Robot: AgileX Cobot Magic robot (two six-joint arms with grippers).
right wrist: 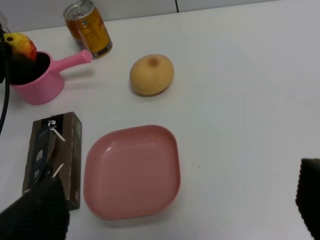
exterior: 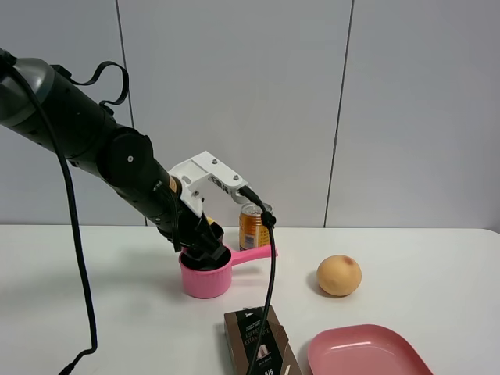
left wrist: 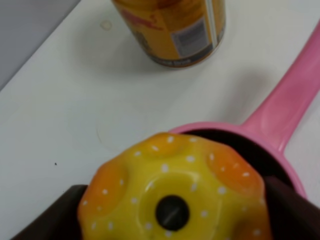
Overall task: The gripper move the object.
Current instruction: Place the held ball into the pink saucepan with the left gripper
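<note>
L fingers pinch bumpy ball btwn them (over pink pot).

bumpy yellow-orange ball gripped in black tool.

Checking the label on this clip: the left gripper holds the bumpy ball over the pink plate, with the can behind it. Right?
No. The left gripper holds the bumpy ball over the pink pot, not the plate, as the left wrist view shows; the can is behind it.
</note>
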